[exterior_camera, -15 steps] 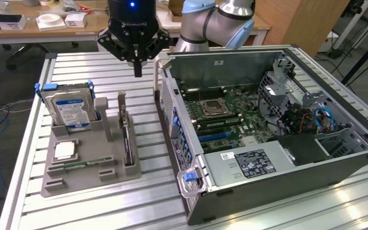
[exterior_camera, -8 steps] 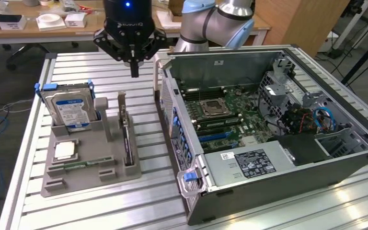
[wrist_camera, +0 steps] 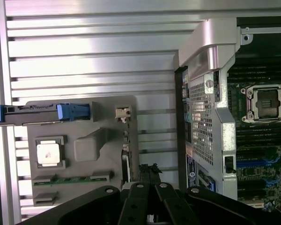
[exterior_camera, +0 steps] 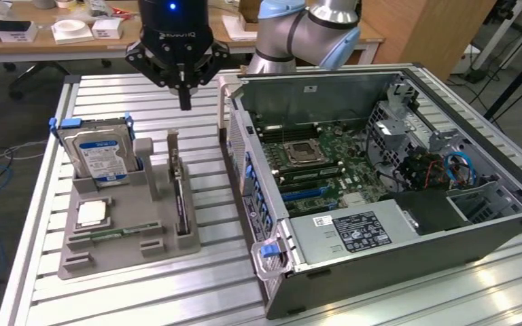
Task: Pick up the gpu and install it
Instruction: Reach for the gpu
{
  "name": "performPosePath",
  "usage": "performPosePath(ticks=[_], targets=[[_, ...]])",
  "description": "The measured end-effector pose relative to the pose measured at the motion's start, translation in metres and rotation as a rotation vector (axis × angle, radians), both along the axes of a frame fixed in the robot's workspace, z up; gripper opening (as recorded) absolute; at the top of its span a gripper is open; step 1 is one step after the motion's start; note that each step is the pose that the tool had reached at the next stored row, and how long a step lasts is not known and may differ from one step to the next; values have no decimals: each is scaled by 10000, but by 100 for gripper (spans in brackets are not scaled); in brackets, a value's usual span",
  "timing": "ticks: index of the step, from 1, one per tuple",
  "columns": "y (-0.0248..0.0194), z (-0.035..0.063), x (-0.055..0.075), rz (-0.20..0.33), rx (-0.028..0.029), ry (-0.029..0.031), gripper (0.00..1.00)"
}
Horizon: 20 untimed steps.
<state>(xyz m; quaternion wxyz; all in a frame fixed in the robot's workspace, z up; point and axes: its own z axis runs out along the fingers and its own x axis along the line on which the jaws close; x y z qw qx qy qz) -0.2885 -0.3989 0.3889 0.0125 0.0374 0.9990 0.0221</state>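
Exterior view: closed claw hovers above gpu.

You're looking at a black hand, ribbed silver worktop, grey holder, dark gpu with silver bracket, silver hard drive labelled blue-and-white, and green motherboard in a dark-grey case.
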Motion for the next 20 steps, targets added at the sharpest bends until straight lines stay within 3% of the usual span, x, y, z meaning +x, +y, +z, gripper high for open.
performPosePath(ticks=[20], targets=[[0, -3, -226, -1, 0, 0, 11]])
